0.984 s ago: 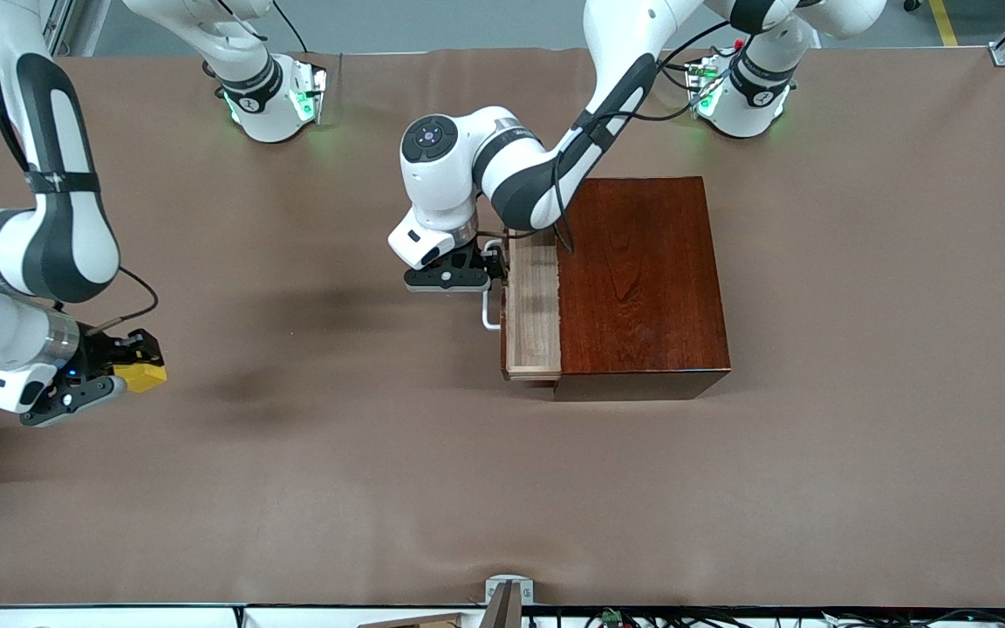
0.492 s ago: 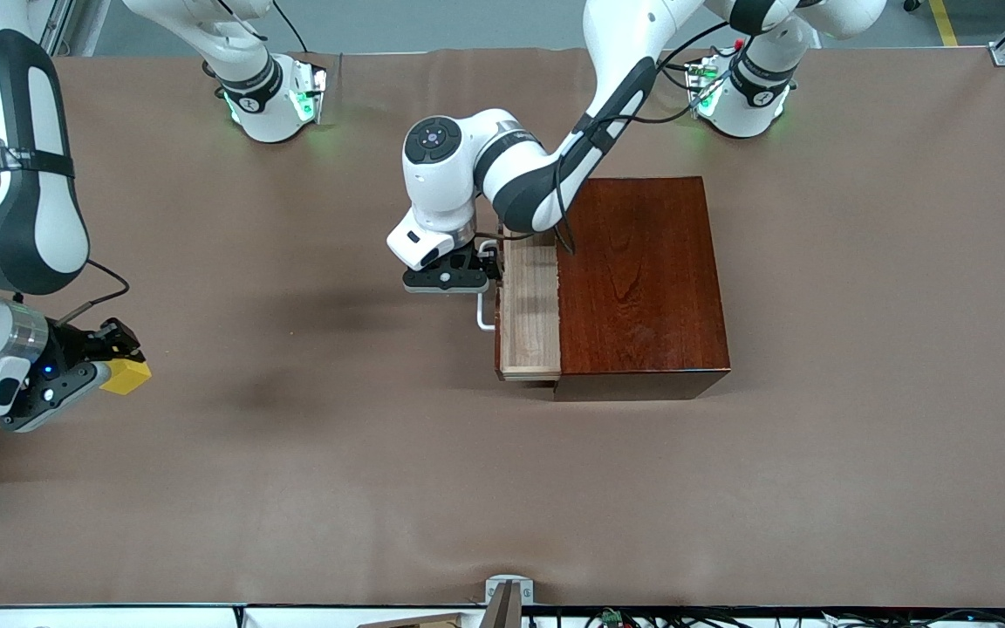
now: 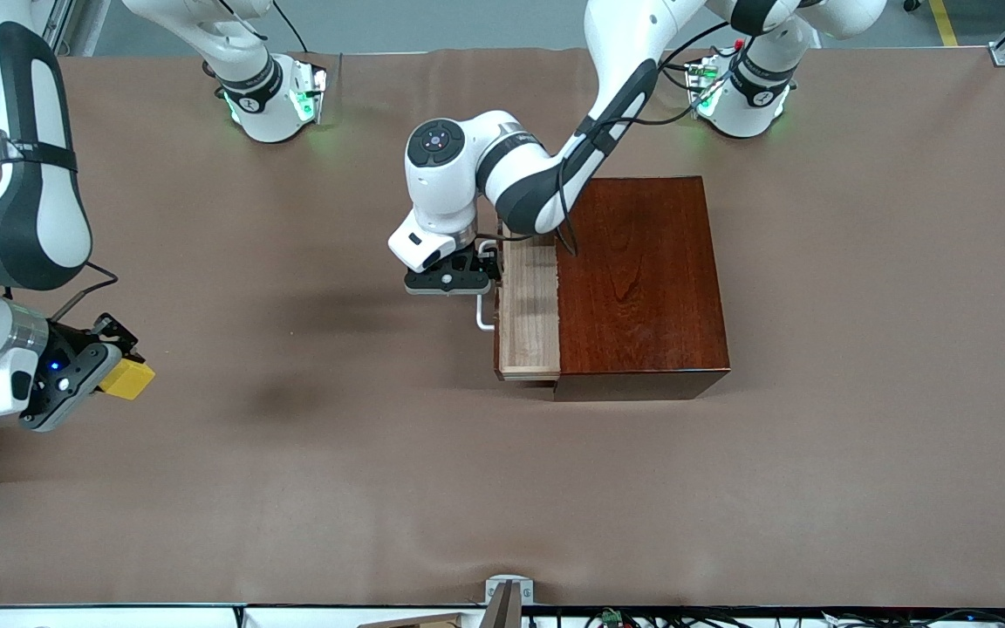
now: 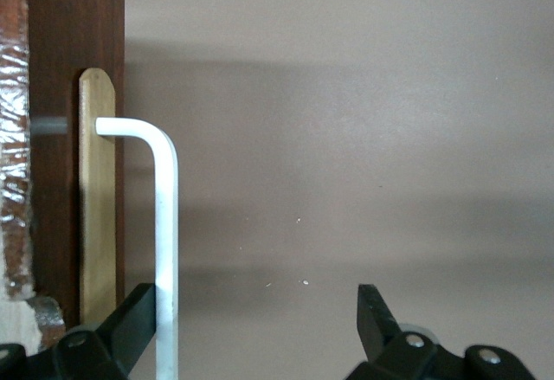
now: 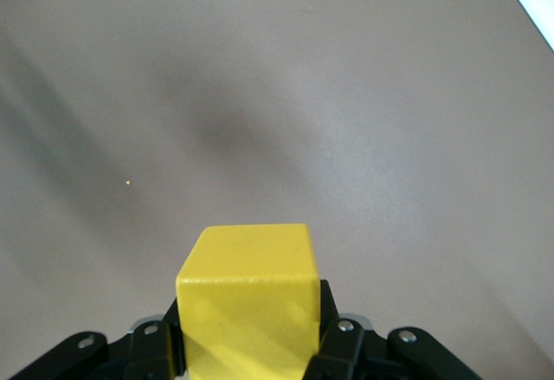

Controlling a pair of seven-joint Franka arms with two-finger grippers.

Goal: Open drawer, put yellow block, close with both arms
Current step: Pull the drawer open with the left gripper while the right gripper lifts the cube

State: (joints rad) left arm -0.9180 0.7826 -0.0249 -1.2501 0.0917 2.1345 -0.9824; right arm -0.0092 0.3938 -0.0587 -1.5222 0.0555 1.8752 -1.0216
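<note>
Right gripper [image 3: 110, 371] up over the bench [image 3: 380, 488] at the right arm's end, well apart from the box [image 3: 642, 288]. Its jaws are clamped on the yellow block [image 3: 127, 378], which sits between them w/ most of it sticking out past the tips; its shadow falls on the bare bench below.

Drawer [image 3: 530, 314] is pulled partway out of the box toward the right arm's end, pale wood lining showing. Left gripper [image 3: 478, 277] is at the white handle [image 3: 485, 314]: jaws wide, one finger [image 4: 130, 324] touching the bar, the other well clear of it, so not gripping.
</note>
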